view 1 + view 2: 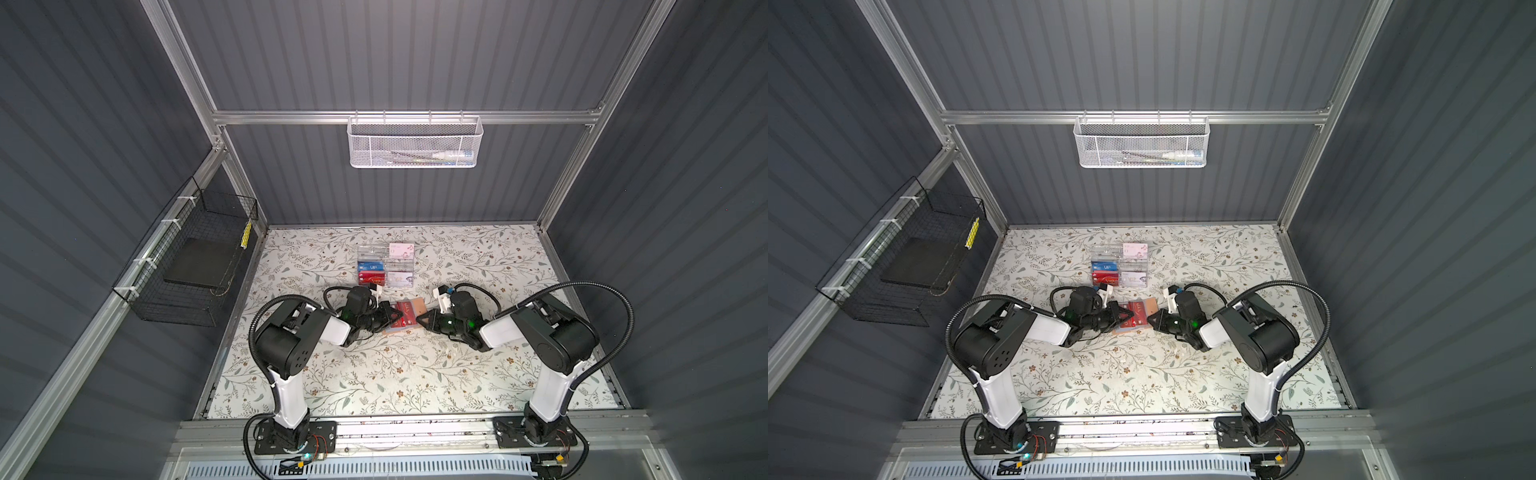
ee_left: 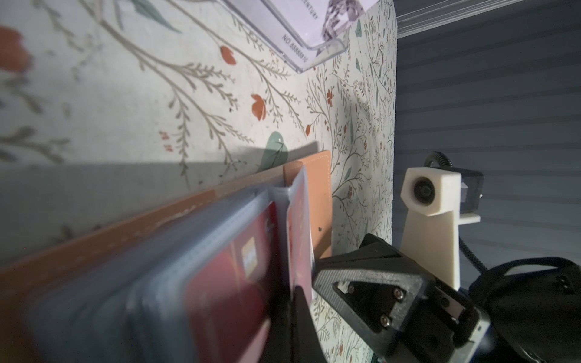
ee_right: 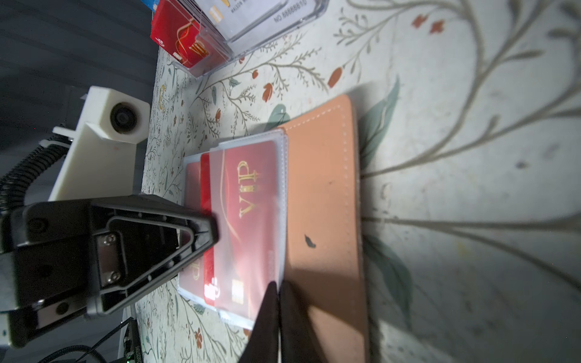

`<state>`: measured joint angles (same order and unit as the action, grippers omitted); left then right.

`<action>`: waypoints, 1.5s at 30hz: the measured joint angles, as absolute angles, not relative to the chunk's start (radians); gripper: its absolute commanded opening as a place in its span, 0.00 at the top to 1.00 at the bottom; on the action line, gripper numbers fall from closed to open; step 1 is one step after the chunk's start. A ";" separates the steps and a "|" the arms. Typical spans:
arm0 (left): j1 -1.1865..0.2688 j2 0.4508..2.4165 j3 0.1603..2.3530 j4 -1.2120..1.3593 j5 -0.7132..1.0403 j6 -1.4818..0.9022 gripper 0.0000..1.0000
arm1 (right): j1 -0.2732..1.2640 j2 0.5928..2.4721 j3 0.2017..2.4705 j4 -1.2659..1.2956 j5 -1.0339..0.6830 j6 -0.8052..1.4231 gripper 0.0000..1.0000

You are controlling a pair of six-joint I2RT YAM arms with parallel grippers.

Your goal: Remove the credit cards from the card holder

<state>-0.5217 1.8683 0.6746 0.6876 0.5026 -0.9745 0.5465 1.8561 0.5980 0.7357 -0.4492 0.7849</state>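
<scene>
The card holder (image 1: 417, 306) (image 1: 1148, 307) lies open mid-table, tan cover (image 3: 320, 204) down and clear sleeve pages up. A red credit card (image 3: 248, 204) with gold "VIP" lettering sits in the top sleeve, and its edge (image 3: 206, 176) sticks out of the sleeve. My left gripper (image 1: 397, 319) (image 2: 295, 289) is shut on that protruding edge. From the opposite side, my right gripper (image 1: 419, 322) (image 3: 278, 284) is slightly open at the sleeve page's edge. More red shows in the pages (image 2: 220, 283) beneath. I see no blue card in the holder.
A clear acrylic box (image 1: 385, 266) (image 1: 1119, 266) holding blue, red and pale cards stands just behind the holder. A white mesh basket (image 1: 415, 143) hangs on the back rail. A black wire basket (image 1: 195, 266) hangs on the left wall.
</scene>
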 measured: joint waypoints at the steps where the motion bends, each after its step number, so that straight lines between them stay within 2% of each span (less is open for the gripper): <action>1: -0.522 1.868 0.675 0.686 0.503 -0.974 1.00 | 0.546 1.856 0.598 0.736 -0.450 0.785 0.89; 11: -0.516 1.864 0.672 0.685 0.511 -0.971 1.00 | 0.542 1.856 0.598 0.741 -0.464 0.785 0.84; 26: -0.493 1.847 0.659 0.669 0.544 -0.966 1.00 | 0.538 1.856 0.599 0.739 -0.469 0.785 0.85; 37: -0.463 1.802 0.630 0.641 0.555 -0.941 1.00 | 0.532 1.842 0.599 0.727 -0.475 0.781 0.75; 45: -0.454 1.762 0.630 0.562 0.554 -0.894 1.00 | 0.524 1.766 0.598 0.663 -0.464 0.770 0.67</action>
